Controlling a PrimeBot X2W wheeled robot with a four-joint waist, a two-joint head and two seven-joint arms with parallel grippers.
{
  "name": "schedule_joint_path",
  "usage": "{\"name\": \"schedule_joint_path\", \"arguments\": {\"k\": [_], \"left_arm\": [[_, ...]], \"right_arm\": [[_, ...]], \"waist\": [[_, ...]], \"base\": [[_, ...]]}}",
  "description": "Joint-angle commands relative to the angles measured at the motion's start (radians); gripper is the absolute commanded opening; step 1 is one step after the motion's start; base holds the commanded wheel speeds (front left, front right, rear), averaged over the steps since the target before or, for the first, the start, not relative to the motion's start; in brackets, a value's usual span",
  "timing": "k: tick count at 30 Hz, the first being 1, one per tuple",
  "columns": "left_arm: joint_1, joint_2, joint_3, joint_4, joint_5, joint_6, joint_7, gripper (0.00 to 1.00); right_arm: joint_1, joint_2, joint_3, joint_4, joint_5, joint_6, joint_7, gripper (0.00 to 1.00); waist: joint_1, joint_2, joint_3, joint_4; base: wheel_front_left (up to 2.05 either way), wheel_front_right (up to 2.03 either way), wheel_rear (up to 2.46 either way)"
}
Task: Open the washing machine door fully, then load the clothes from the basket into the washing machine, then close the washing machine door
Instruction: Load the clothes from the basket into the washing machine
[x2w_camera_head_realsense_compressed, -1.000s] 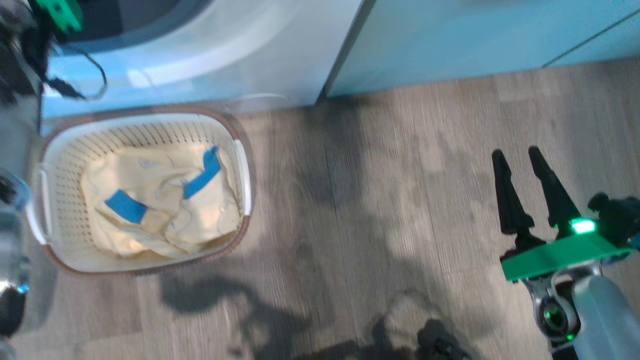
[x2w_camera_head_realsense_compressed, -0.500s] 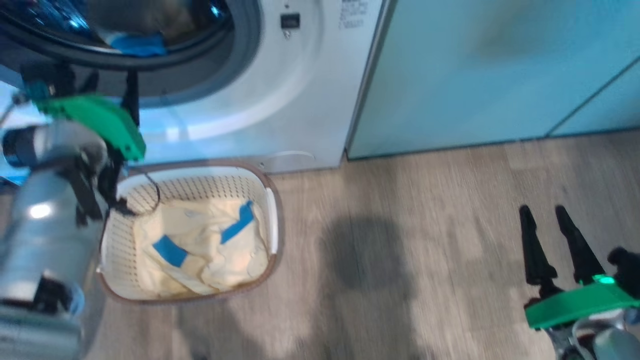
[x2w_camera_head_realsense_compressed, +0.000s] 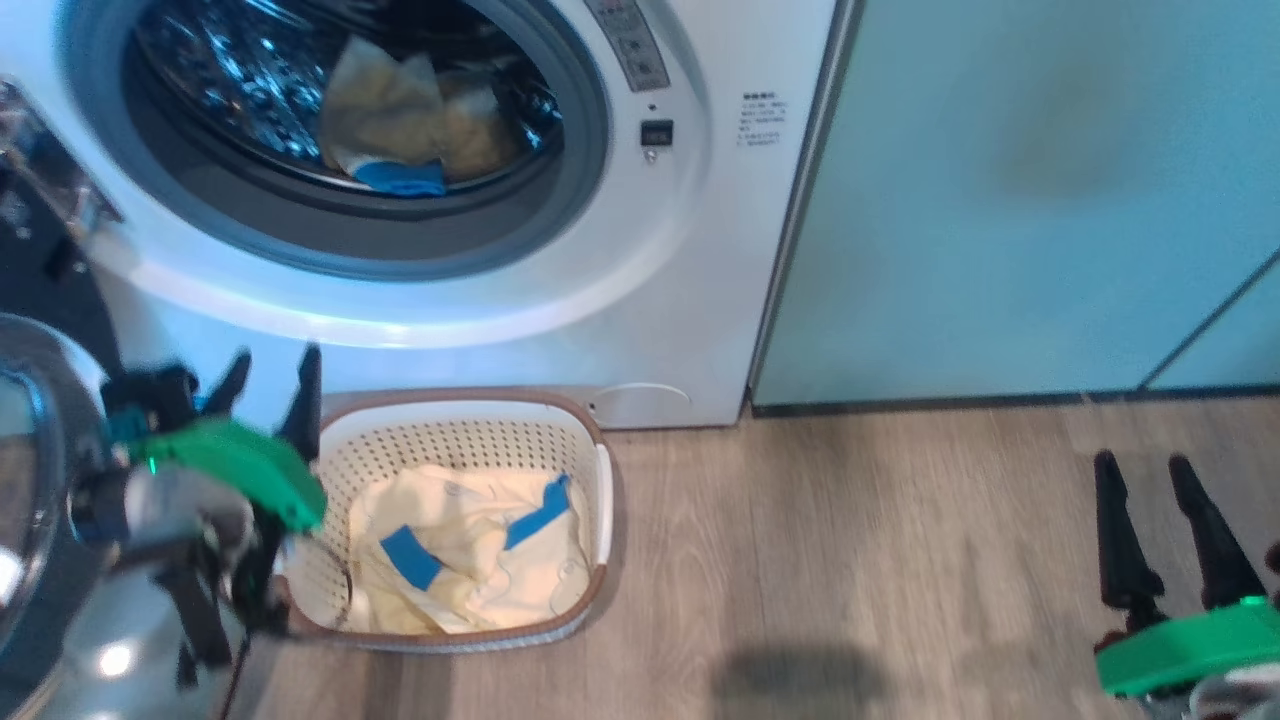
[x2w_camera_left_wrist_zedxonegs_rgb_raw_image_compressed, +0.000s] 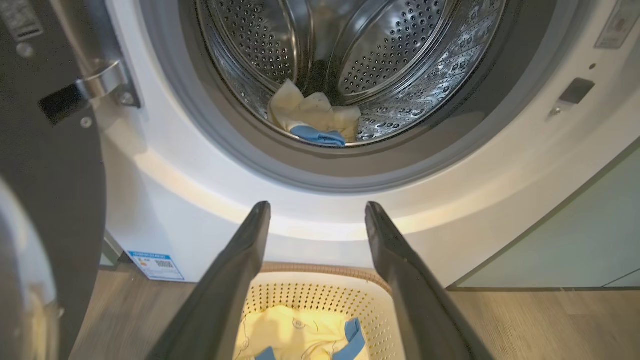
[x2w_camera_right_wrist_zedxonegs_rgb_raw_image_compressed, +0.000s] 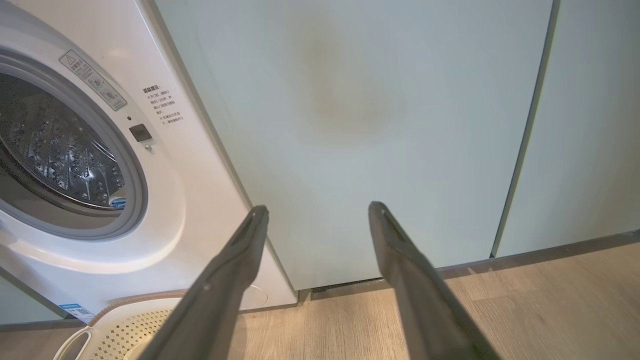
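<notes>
The washing machine (x2w_camera_head_realsense_compressed: 690, 300) is white with a grey-rimmed mouth, a shiny steel drum (x2w_camera_left_wrist_zedxonegs_rgb_raw_image_compressed: 410, 45) dotted with holes and a small blue sticker (x2w_camera_left_wrist_zedxonegs_rgb_raw_image_compressed: 155, 265); the washing machine door (x2w_camera_left_wrist_zedxonegs_rgb_raw_image_compressed: 50, 175) is glossy black. The basket (x2w_camera_head_realsense_compressed: 450, 440) is cream with perforated sides and a brown rim, and the clothes (x2w_camera_head_realsense_compressed: 470, 545) are pale yellow with bright blue patches. The cabinets (x2w_camera_head_realsense_compressed: 1000, 200) are pale green, the floor (x2w_camera_head_realsense_compressed: 850, 520) grey-brown wood grain.

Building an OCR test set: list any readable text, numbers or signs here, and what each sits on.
No wording reads clearly.
Warning sticker, washing machine front by the drum mouth: a triangle sign, wording too small.
Printed block, washer front above the latch: too small to read.
Blue QR sticker, low on the washer front: print too small.
Pale label, on the washing machine door: blurred.
</notes>
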Motion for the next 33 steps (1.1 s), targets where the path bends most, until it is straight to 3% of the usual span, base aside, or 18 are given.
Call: {"name": "schedule_joint_path", "arguments": {"k": [1, 17, 33], "left_arm": [[-0.001, 0.037, 0.048, -0.047, 0.007, 0.003, -0.010, 1.00], [0.368, -0.043, 0.219, -0.362, 0.121, 0.011, -0.010, 1.00], [0.450, -0.104, 0.293, -0.412, 0.170, 0.000, -0.010, 1.00]], "right_arm": [[0.007, -0.022, 0.011, -0.031, -0.007, -0.003, -0.010, 1.00], [0.086, -0.008, 0.026, -0.020, -0.008, -0.003, -0.010, 1.00], [0.107, -0.018, 0.038, -0.022, -0.008, -0.003, -0.010, 1.00]], "waist": [[0.0001, -0.0001, -0.024, 0.021], [0.0001, -0.0001, -0.126, 0.039], [0.0001, -0.0001, -0.159, 0.022]], "base": [[0.00, 0.00, 0.00], [0.00, 0.00, 0.00], [0.00, 0.00, 0.00]]}}
